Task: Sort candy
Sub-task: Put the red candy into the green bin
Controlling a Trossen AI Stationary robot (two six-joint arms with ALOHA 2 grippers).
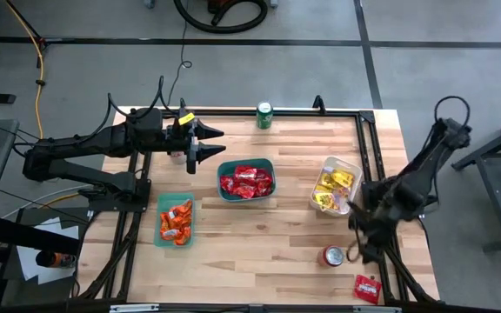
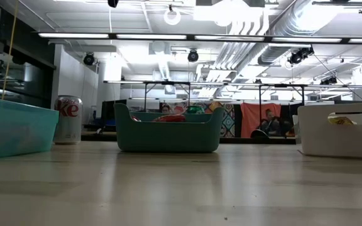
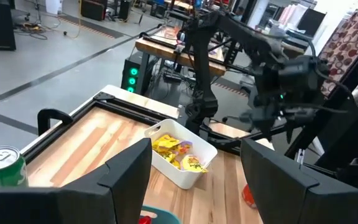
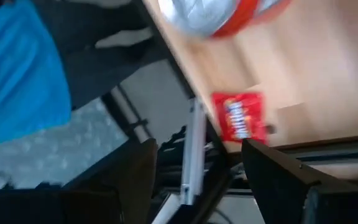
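My left pincer (image 1: 200,146) hangs in the upper left of the high view, above the counter (image 1: 259,243) near its far-left corner. Its fingers are spread wide and hold nothing; in my left wrist view the white bin (image 3: 180,154) with yellow candy (image 3: 178,154) shows in the gap between them. My right pincer (image 1: 356,243) sits at the lower right of the high view, beside the silver-red can (image 1: 333,255). In my right wrist view its fingers are also parted and empty, with a loose red candy packet (image 4: 240,116) lying on the wood beyond them, close to the counter's edge.

Most candy is in bins. Red candy (image 1: 249,181) fills the teal bin (image 1: 223,165) at centre. Orange candy (image 1: 175,220) lies in the light teal bin (image 1: 189,202) at lower left. Yellow candy fills the white bin at centre right. A green can (image 1: 264,115) stands at the far edge.

The right wrist view is blurred, so the packet's printing cannot be read and the can is cut off at the top. In the low view neither pincer appears, and the bin walls hide nearly all the candy.
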